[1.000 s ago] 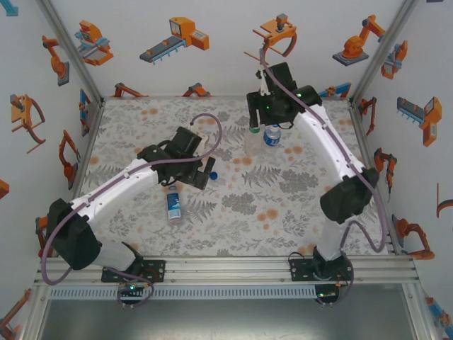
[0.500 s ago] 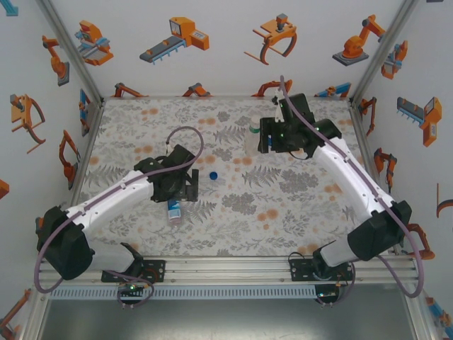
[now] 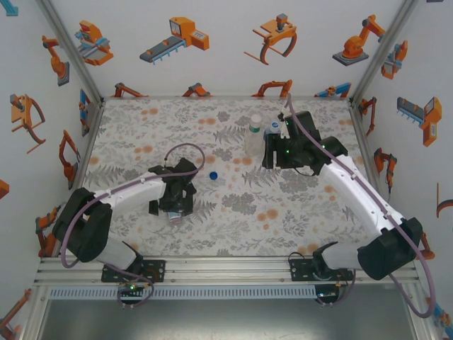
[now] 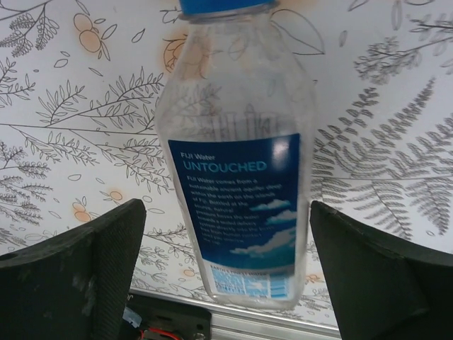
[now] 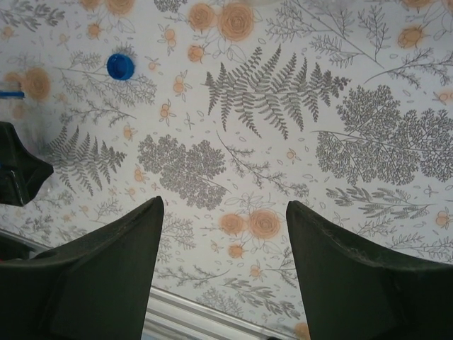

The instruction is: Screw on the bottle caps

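Observation:
A slim clear bottle [image 4: 237, 177] with a blue label lies on its side on the table, its blue neck ring [image 4: 226, 6] pointing away. My left gripper [image 4: 226, 244] is lowered around it, open, with a gap on each side of the bottle. From above, that gripper [image 3: 174, 204] covers most of the bottle [image 3: 174, 215]. A loose blue cap [image 3: 213, 176] [image 5: 120, 66] lies on the table to its right. My right gripper [image 5: 225, 209] [image 3: 270, 154] hangs open over bare table, holding nothing. A wider bottle [image 3: 253, 138] with a white cap stands just left of it.
The top of another small bottle [image 3: 274, 127] shows behind the right gripper. The floral table cover [image 3: 233, 212] ends at an aluminium rail [image 3: 226, 268] on the near side. Printed walls close in the left, right and far sides.
My left arm has swung toward the near side and come down over the lying bottle, its fingers narrowing a little. My right arm has moved right and nearer, off the standing bottles.

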